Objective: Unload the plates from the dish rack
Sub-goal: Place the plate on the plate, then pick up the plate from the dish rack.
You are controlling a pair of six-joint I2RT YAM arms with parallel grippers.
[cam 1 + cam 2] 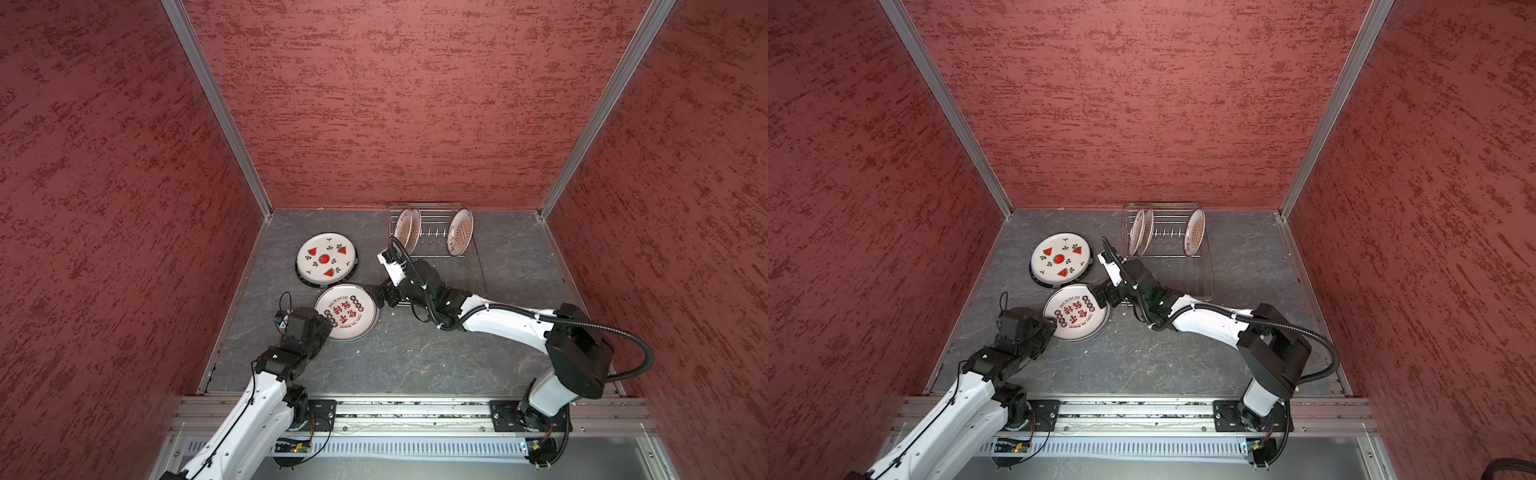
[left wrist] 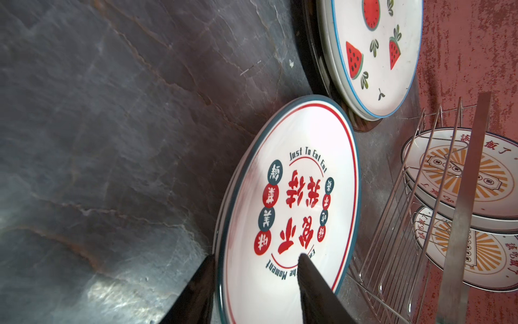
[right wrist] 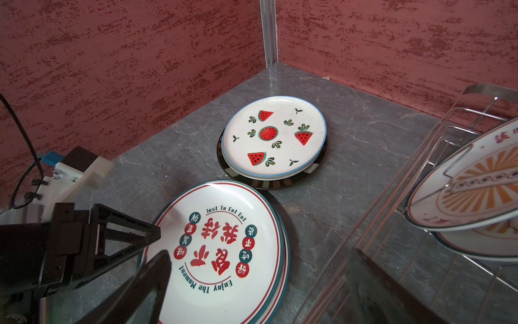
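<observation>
Grey stone worktop [image 1: 415, 353], red walls [image 1: 395, 104]. Left gripper [image 2: 255, 256] sits part open at the rim of the lettered plate [image 1: 347, 312], which lies flat on its twin [image 3: 286, 261] by the watermelon stack [image 1: 326, 258]. Right gripper [image 1: 377, 293] hangs wide open, empty, alongside. Three sunburst plates [image 1: 460, 232] stand in the rack [image 1: 432, 232], back edge.

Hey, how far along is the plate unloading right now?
Done: the watermelon plate tops a stack on the table. In hand: nothing; the left gripper, jaws part open either side of the rim, is at the red-character plate beside that stack. Left: three sunburst plates stand in the dish rack.
</observation>
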